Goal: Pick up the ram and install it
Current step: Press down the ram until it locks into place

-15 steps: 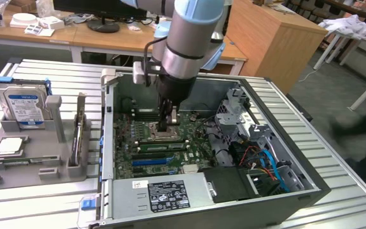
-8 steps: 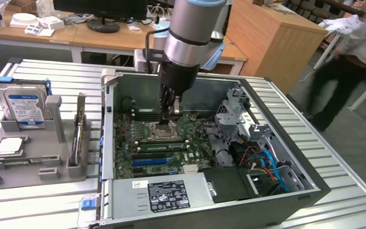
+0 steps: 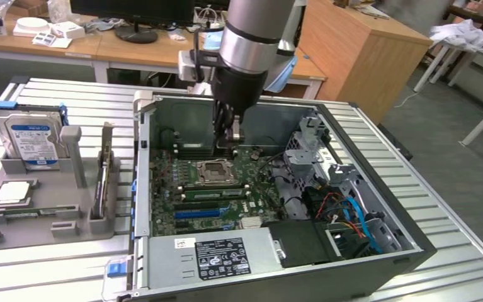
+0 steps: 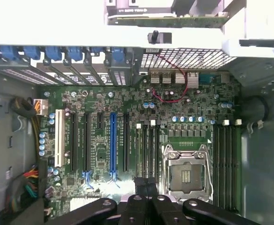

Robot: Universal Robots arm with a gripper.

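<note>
Hand (image 3: pixel 233 143) closed, empty, inside case over motherboard (image 3: pixel 216 189); ram (image 3: pixel 104 173) stands edge-up in holder, off exterior view's left.

I see the ram (image 3: pixel 104 171) in the exterior view as a long, narrow and thin board. It stands on its long edge in a slot of the grey holder (image 3: pixel 48 220) on the desk (image 3: pixel 48 264). Its flat faces are nearly upright and it leans slightly. Its colour looks dull green-brown from here, and I cannot make out the chips on it. It sits in front of the hard drive (image 3: pixel 31 135), to the left of the open computer case (image 3: pixel 409 251), outside it.
</note>
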